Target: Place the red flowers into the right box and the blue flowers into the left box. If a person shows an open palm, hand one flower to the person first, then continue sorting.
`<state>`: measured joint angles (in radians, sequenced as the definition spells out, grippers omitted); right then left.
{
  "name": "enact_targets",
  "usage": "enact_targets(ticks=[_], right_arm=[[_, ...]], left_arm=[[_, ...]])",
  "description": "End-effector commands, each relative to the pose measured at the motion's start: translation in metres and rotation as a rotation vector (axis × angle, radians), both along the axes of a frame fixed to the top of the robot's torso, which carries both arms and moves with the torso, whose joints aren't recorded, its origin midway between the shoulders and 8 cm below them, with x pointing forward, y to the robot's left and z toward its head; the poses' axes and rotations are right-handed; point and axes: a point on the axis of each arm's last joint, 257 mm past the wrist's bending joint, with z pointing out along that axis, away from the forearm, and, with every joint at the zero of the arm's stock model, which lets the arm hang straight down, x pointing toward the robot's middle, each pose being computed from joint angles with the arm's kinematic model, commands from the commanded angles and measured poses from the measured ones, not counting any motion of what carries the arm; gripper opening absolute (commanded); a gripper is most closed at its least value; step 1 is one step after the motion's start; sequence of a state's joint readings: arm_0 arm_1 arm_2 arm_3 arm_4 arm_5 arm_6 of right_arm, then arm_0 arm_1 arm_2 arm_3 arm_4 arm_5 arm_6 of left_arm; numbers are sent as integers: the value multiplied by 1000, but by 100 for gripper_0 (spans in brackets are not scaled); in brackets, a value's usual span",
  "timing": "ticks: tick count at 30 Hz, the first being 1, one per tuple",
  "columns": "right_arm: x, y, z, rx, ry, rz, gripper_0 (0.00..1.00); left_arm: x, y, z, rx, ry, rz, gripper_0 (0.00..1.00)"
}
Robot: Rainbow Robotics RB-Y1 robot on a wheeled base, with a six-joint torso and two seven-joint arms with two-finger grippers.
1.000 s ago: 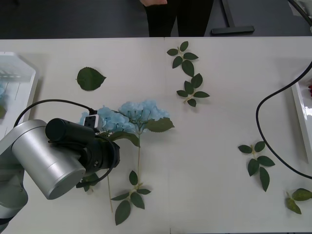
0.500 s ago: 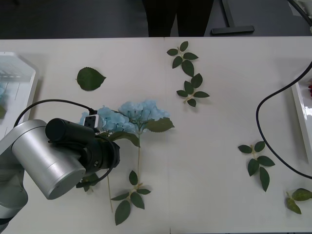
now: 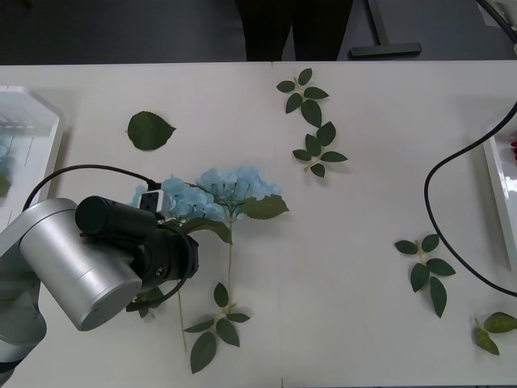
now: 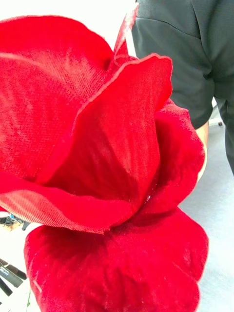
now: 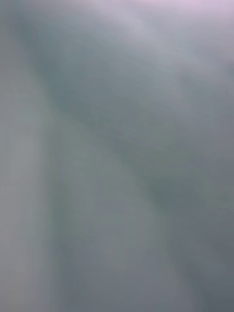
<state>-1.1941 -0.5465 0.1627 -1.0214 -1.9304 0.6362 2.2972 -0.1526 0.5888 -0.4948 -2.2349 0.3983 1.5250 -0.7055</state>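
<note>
Left arm (image 3: 89,263) leaning over blue flowers (image 3: 218,192), hiding stems; loose leaf sprigs (image 3: 311,121) lying around. Red rose (image 4: 97,161) crowding right wrist camera. Finger states: cannot tell.

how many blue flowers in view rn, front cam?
2 blue flowers for sure, side by side mid-table: one partly under the left arm, the other to its right. A blue patch in the left box may be a third.
</note>
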Motion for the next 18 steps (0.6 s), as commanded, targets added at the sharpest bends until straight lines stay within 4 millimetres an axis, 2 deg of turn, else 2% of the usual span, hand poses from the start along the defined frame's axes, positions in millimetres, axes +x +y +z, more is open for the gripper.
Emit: enact_targets(ticks=[1,7,10,11,14,18], right_arm=[[-25,30,43,-7,-103,45,0],[-25,29,43,-5,-105,41,0],[-23,28,46,1,-108,32,52],[-22,26,46,4,-108,26,63],[-21,25,47,8,-111,18,79],[-20,25,48,8,-115,15,89]], left_arm=[[13,8,19,8,-51,21,0],[13,8,19,8,-51,21,0],[13,8,19,8,-51,21,0],[13,8,19,8,-51,21,0],[13,8,19,8,-51,21,0],[13,8,19,8,-51,21,0]])
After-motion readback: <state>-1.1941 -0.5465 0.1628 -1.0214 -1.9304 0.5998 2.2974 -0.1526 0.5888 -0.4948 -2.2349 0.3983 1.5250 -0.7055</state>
